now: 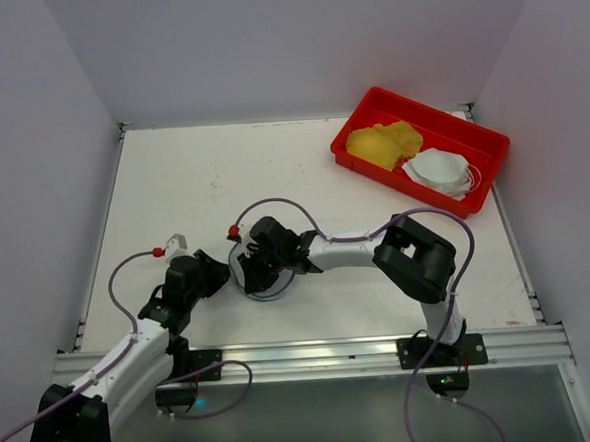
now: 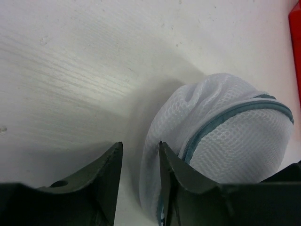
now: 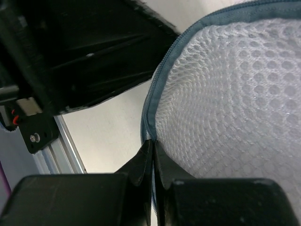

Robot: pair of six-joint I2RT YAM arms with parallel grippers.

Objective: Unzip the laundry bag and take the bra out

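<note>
On white table [image 1: 222,175], counted one bag [image 2: 225,136] near front centre. Found left gripper [image 2: 140,148] narrowly parted, empty, just beside it; right gripper [image 3: 153,143] pinched tight on its zipper rim. Noted one red tray [image 1: 429,111] far right.

laundry bag [image 2: 235,146]: white honeycomb mesh | zipper [image 3: 162,68]: grey-blue | tray [image 1: 439,119]: red

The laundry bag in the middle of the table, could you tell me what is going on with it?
Both arms are at the laundry bag. The right gripper is pinched shut on its teal zipper. The left gripper stands open beside the mesh, with nothing between its fingers. The zipper looks open where visible, so the bag is at least partly opened. A red tray sits at the far right.
</note>
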